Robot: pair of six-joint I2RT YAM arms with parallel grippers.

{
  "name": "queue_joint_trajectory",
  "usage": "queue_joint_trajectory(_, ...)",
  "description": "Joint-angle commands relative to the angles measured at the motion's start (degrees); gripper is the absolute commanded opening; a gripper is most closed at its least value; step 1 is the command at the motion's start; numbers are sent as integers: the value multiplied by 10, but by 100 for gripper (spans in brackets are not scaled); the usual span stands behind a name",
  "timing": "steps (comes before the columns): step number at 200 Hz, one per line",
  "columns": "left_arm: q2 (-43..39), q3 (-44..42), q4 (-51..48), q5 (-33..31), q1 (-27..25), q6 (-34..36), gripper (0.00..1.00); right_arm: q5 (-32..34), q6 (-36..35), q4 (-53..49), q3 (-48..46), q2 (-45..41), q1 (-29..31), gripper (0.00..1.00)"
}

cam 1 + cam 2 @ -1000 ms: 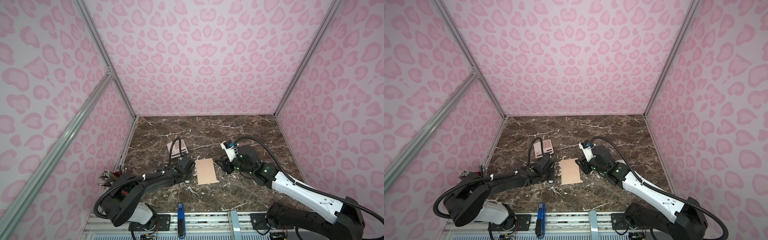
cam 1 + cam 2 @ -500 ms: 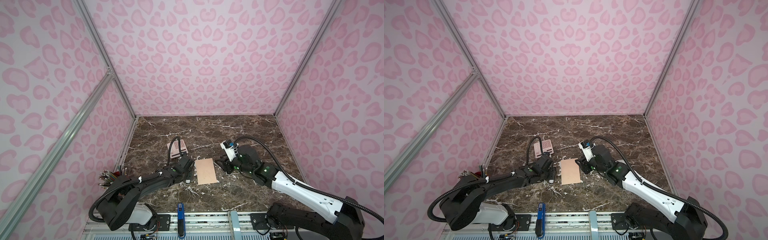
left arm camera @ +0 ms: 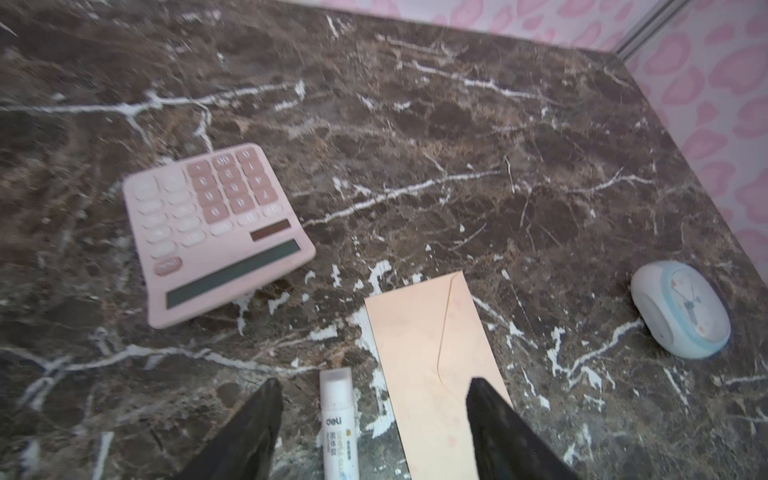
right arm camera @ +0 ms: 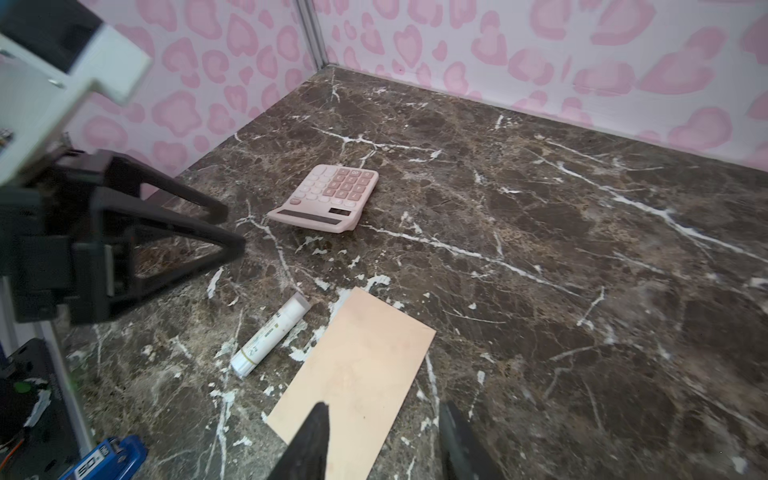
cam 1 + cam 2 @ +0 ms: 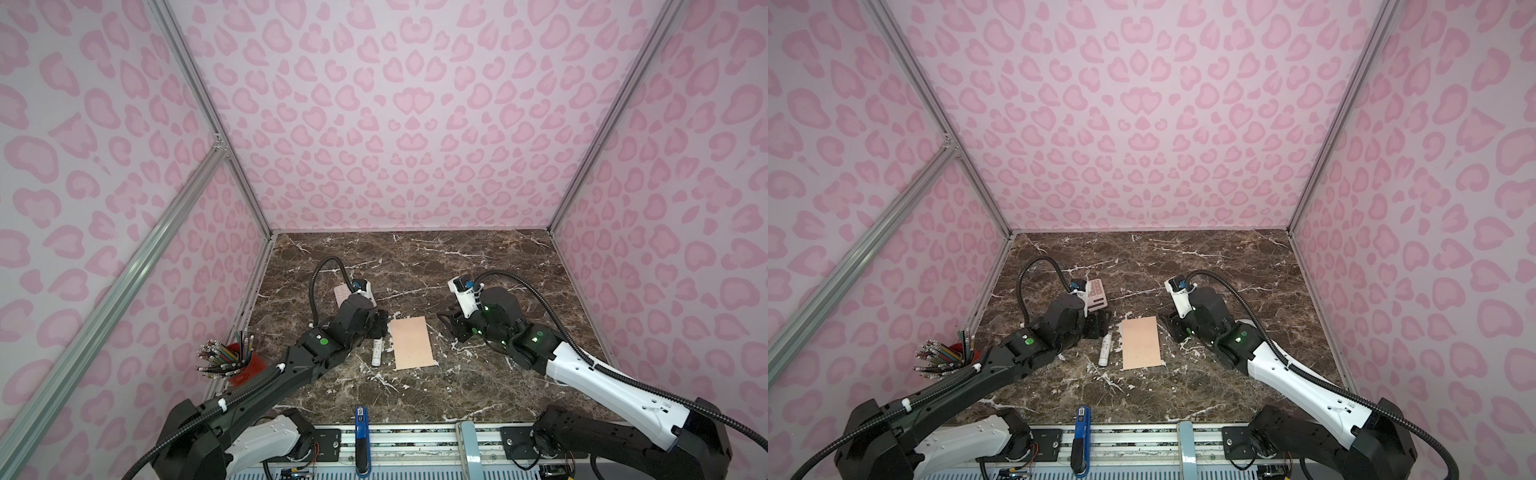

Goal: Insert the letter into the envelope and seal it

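The peach envelope [image 5: 411,343] [image 5: 1140,342] lies flat mid-table, its flap folded down onto the body; the flap's curved edge shows in the left wrist view on the envelope [image 3: 419,332]. The letter is out of view. My left gripper [image 5: 380,323] [image 3: 374,386] hovers open by the envelope's far left corner, nothing between its fingers. A white glue stick [image 5: 377,352] [image 3: 337,415] lies on the table just left of the envelope. My right gripper [image 5: 445,327] [image 4: 382,407] stands open and empty at the envelope's [image 4: 357,365] right edge.
A pink calculator [image 5: 1096,293] [image 3: 216,228] lies behind the left gripper. A white and blue round clock [image 3: 681,313] sits off to the right. A red cup of pencils [image 5: 239,357] stands at the left wall. A blue tool [image 5: 361,419] rests at the front edge.
My left gripper's jaws have spread wider and it has risen well up off the table; the glue stick now lies free on the table beside the envelope. The right arm has moved slightly.
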Motion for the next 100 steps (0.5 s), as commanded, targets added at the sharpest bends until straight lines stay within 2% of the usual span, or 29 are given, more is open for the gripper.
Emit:
queue_joint_trajectory(1,-28,-4,31,-50,36,50,74,26,-1,38,-9,5,-30,45)
queue_joint_trajectory(25,-46,-24,107,-69,91,86,76,66,13,80,-30,10,-83,46)
queue_joint_trajectory(57,-43,-74,267,-167,125,152,76,170,14,184,-83,10,-164,50)
queue_joint_trajectory(73,-44,-114,343,-208,146,160,78,240,-9,278,-130,9,-198,51)
queue_joint_trajectory(100,-61,-167,401,-243,195,149,79,318,-66,410,-198,25,-243,56)
